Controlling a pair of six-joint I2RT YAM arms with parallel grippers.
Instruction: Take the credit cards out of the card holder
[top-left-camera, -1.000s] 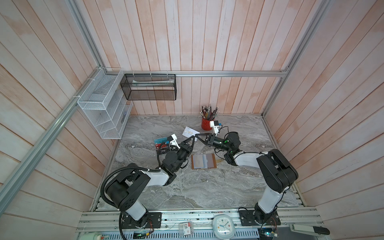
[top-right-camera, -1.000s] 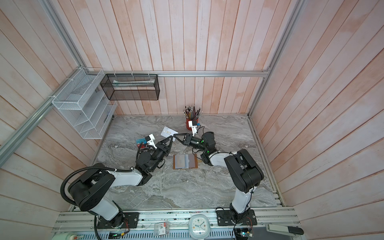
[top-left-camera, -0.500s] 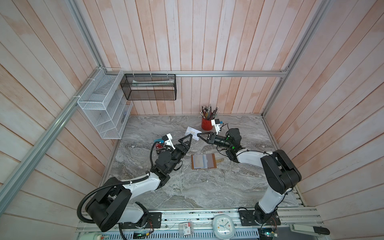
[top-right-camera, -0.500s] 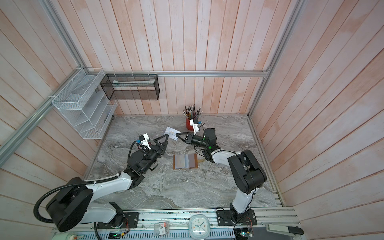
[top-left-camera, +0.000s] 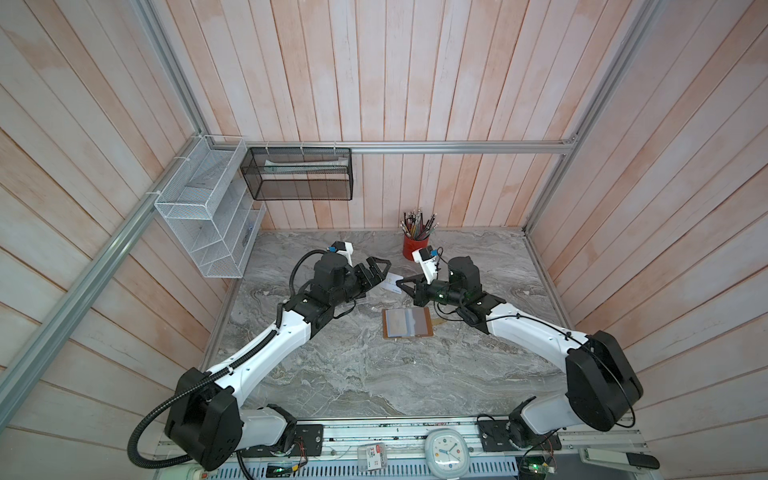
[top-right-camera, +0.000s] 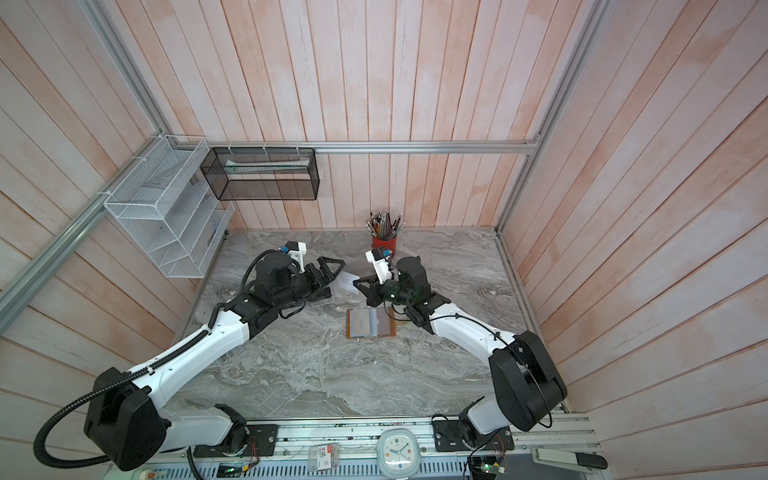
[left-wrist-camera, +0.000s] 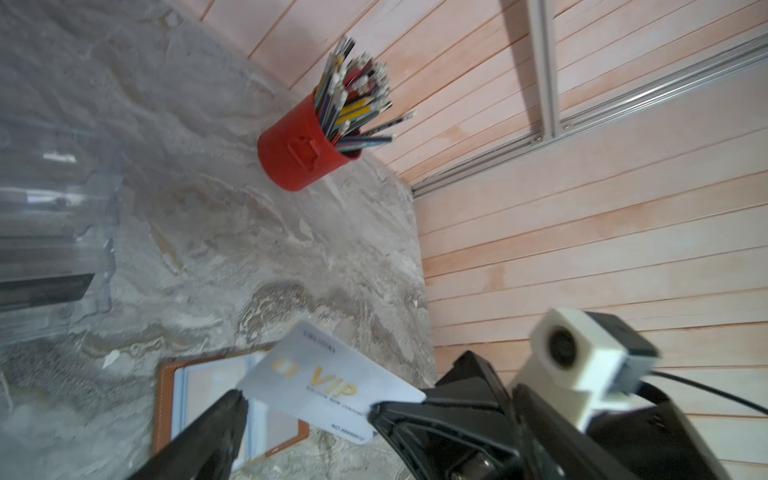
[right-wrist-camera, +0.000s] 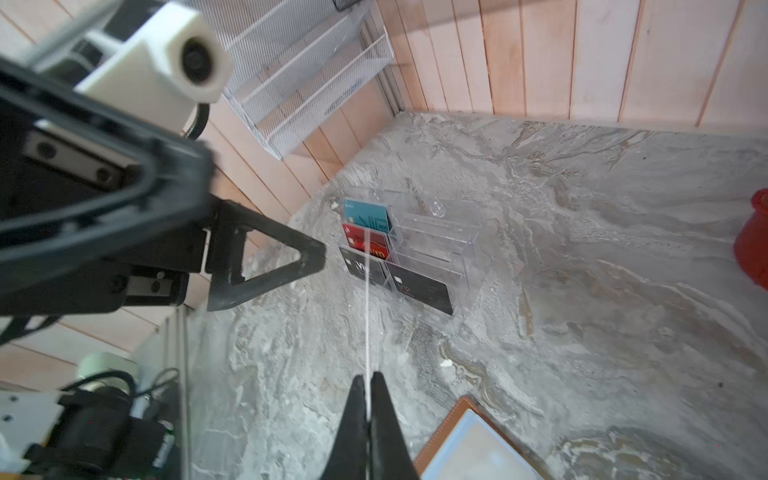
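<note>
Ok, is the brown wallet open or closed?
Open. The card holder lies spread flat on the table, its pale plastic sleeves facing up.

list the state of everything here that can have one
left gripper, open, gripping nothing
right gripper, shut on the white card's edge
white card, held in the air above the table
card holder, lying open and flat on the table
acrylic rack, upright, several cards in its slots
pencil cup, upright, full of pencils
</note>
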